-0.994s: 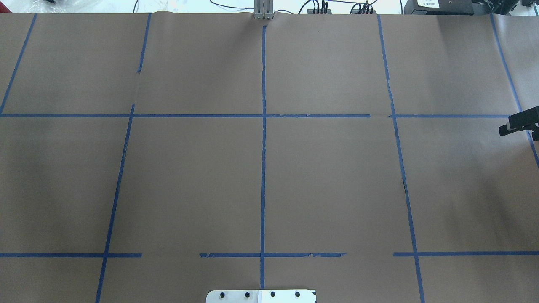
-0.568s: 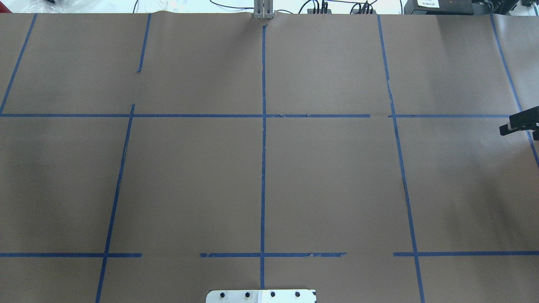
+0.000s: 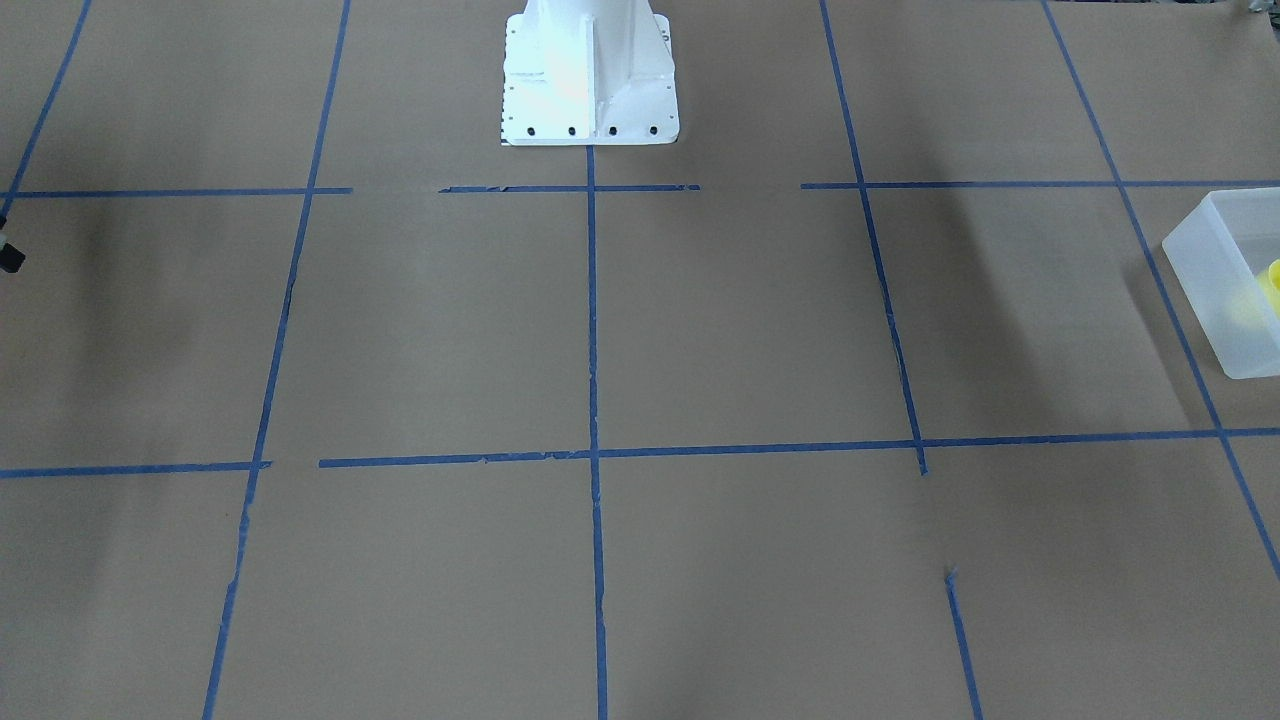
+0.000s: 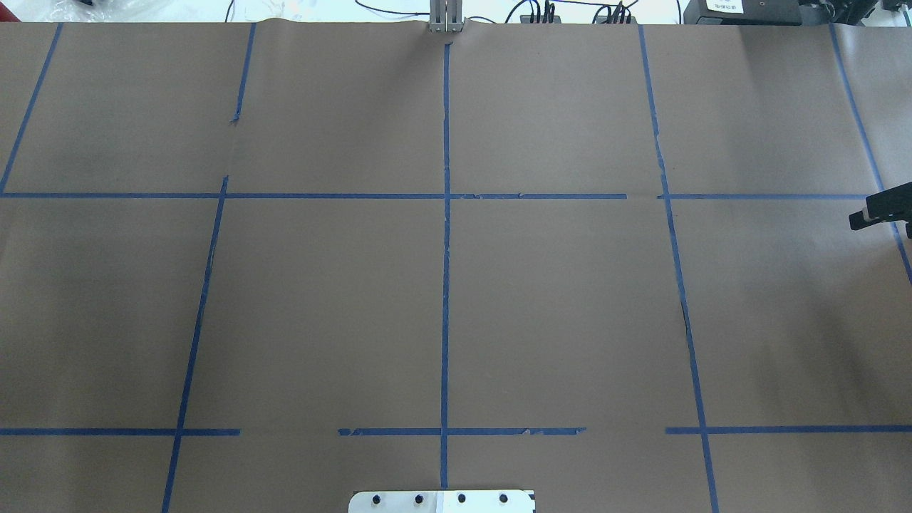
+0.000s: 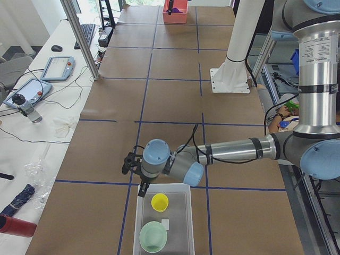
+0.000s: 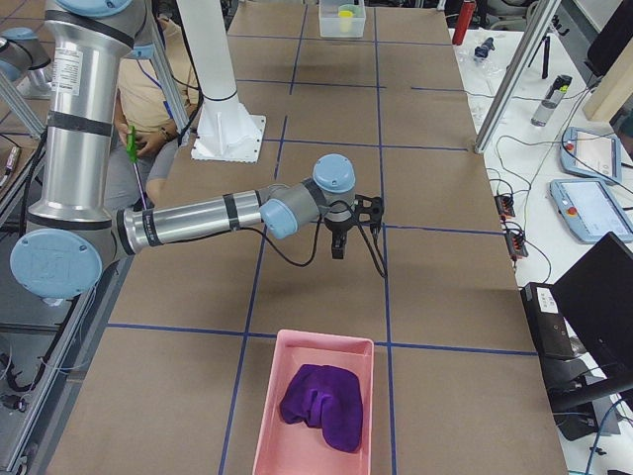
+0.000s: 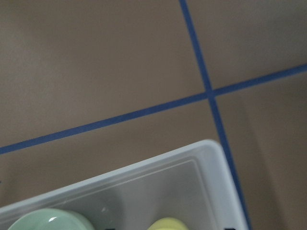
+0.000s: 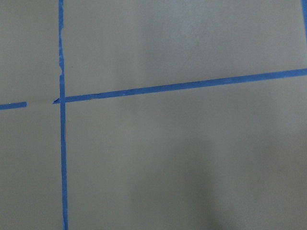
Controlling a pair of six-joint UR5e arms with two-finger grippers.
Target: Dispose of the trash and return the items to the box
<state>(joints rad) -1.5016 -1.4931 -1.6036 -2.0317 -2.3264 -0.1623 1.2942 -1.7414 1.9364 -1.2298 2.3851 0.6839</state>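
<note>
L fingers [image 5: 142, 189] show only in the left-end view, small & dark, at the box's [image 5: 178, 211] short wall nearest mid-counter [image 5: 170, 106]. They're wide open, holding nothing. R fingers [image 6: 336, 245] hang over bare paper well away from the box. Overhead & front views cut them off at the frame edge, so can't tell their gap. In the box: yellow cup [image 5: 160, 202] upright nearer that wall, mint bowl [image 5: 153, 236] behind it, apart. White bit [image 5: 165, 224] beside the bowl, unclear what. Front view clips the box & shows a sliver of cup. L wrist cam gets one box corner plus both rims. Right-end view shows the pink bin [image 6: 297, 450] w/ purple cloth [image 6: 318, 394] at the counter end opposite the box.
</note>
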